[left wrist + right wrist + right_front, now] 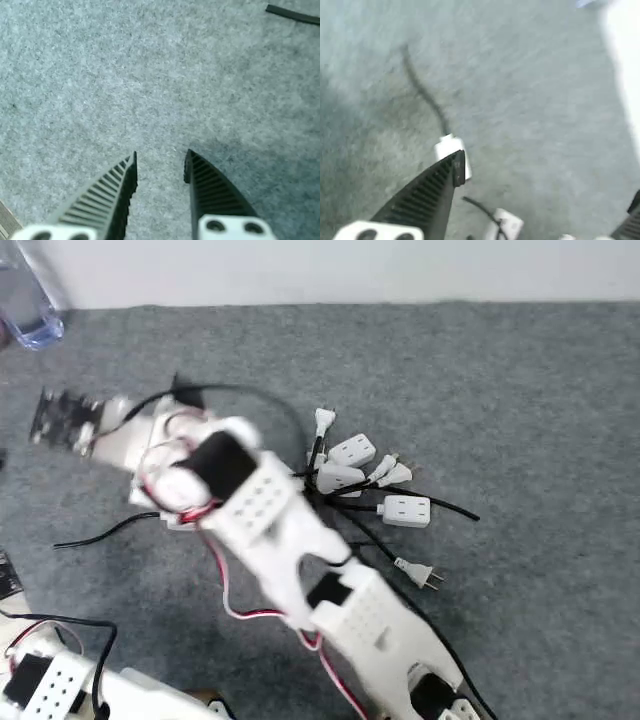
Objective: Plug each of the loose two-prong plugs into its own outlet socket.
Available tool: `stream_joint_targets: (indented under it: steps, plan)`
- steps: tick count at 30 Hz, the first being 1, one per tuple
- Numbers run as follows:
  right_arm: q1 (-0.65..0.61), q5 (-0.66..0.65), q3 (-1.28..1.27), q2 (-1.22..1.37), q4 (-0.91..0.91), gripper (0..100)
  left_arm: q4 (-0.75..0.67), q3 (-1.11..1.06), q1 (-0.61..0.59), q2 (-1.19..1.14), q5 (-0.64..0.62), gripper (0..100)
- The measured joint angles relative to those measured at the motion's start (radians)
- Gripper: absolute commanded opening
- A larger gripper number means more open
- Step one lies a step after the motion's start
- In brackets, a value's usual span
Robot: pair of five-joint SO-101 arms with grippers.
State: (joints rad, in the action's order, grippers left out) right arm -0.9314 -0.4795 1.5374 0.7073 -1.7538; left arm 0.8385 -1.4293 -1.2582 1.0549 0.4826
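A cluster of white two-prong plugs and outlet sockets on black cords lies mid-table on grey carpet. One plug point(323, 421) points to the back, and two plugs point(392, 472) lie beside the sockets point(352, 450) point(405, 510). A further plug point(420, 576) lies nearer the front. My right arm point(270, 510) stretches from the front right across to the left of the cluster. My right gripper point(547, 180) is open wide, with a white outlet socket on a black cord just past one fingertip point(457, 162). My left gripper point(161, 155) is open over bare carpet, nothing between its fingers.
A clear bottle point(28, 300) stands at the back left corner by the white wall. A loose black cable point(100, 530) runs left of the arm, and a cable point(292, 14) crosses the carpet beyond my left gripper. The left arm's base point(50, 685) sits front left.
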Motion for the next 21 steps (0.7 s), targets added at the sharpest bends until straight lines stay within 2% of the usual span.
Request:
stream_joint_targets:
  steps: [5,7,14,21]
  plan:
    - [0.077,0.006,-0.160,-0.262,0.000,47.9,0.000,0.000,0.035,0.000,0.000,15]
    - [0.121,0.006,-0.252,-0.373,-0.002,47.9,0.000,0.000,0.100,0.000,0.000,15]
    - [0.365,0.006,-0.749,-0.775,-0.003,47.9,0.000,0.083,0.500,0.000,0.000,15]
    - [0.758,0.020,-1.313,-1.039,-0.003,47.9,0.000,0.229,0.905,0.000,0.000,15]
